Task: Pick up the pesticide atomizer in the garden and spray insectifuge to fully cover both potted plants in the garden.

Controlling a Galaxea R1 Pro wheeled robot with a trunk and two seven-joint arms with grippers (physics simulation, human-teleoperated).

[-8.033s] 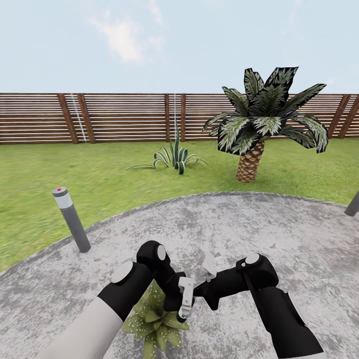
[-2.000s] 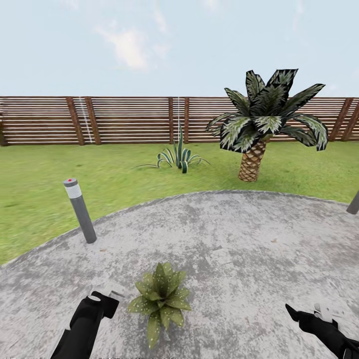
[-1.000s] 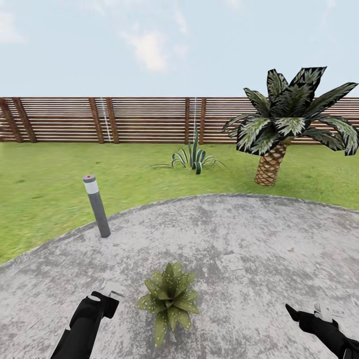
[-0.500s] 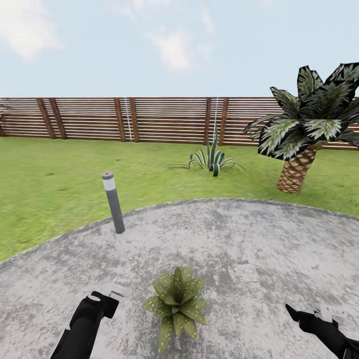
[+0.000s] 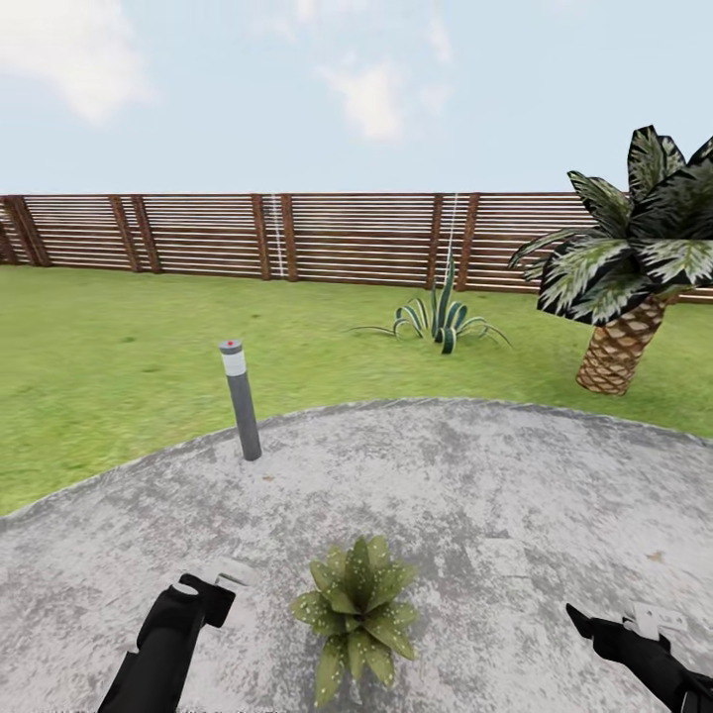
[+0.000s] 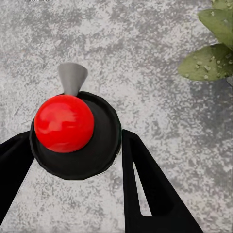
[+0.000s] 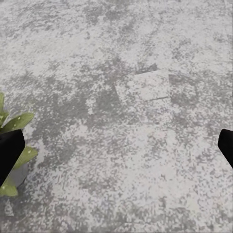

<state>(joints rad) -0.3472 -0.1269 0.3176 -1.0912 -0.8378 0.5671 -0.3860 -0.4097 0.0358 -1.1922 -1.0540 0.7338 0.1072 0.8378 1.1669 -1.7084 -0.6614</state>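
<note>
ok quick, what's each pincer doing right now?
Left pincer: shut on the pesticide atomizer, red cap toward the camera.
Right pincer: open, holding nothing, over the paved patio.

Slatted fence (image 5: 297, 238) behind lawn (image 5: 109, 366)

Potted plant (image 5: 357, 614): it sits on the patio (image 5: 475, 475) right in front of you, between your two arms.
Left gripper (image 5: 223, 584): just left of the plant, with the atomizer (image 6: 73, 128) between its fingers.
Right gripper (image 5: 634, 626): well apart, to your right.
Bollard lamp (image 5: 241, 398): at the patio's far-left edge.
Lawn (image 5: 119, 347): beyond the patio.
Agave (image 5: 441, 319): on the lawn, before the fence (image 5: 198, 236).
Palm (image 5: 624, 287): far right.
</note>
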